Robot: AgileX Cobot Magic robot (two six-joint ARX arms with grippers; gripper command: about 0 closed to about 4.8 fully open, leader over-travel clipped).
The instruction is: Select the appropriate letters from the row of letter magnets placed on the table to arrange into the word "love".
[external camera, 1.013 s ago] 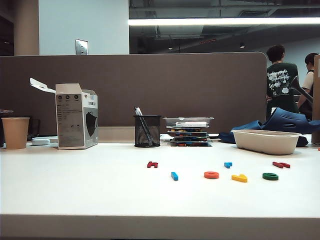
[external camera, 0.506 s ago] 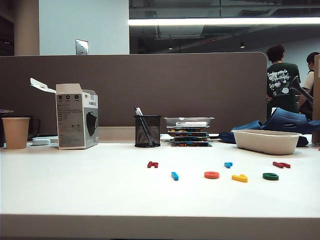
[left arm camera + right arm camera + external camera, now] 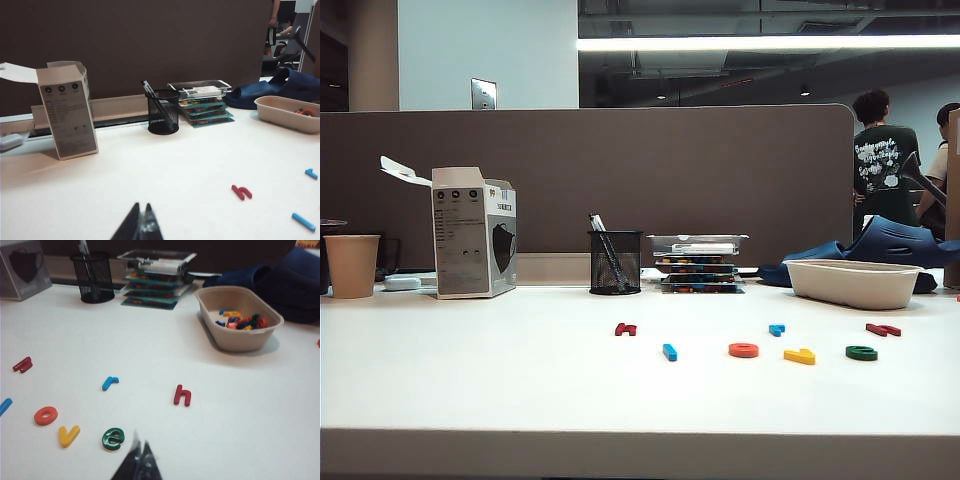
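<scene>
1. The table (image 3: 470,380) is a plain white desk top; neither arm appears in the exterior view.
2. The four letters of "love" lie in a near line, left to right in the exterior view: the blue bar (image 3: 669,352), the orange ring (image 3: 743,350), the yellow V (image 3: 799,356) and the green e (image 3: 861,353). They lie apart, none touching.
3. Farther back lie the left dark red letter (image 3: 625,329), the light blue letter (image 3: 776,329) between ring and V, and the right dark red letter (image 3: 882,329).
4. The left gripper (image 3: 141,225) shows only in its wrist view, its dark fingertips pressed together with nothing between them, over bare table near the left dark red letter.
5. The right gripper (image 3: 140,461) shows only in its wrist view, jaws closed on nothing, just beside the green e and apart from it.
6. At the far edge stand a paper cup (image 3: 351,265), an open white box (image 3: 472,232), a mesh pen holder (image 3: 615,262), a stack of trays (image 3: 699,263) and a beige tub (image 3: 851,282), which holds more coloured letters in the right wrist view.
</scene>
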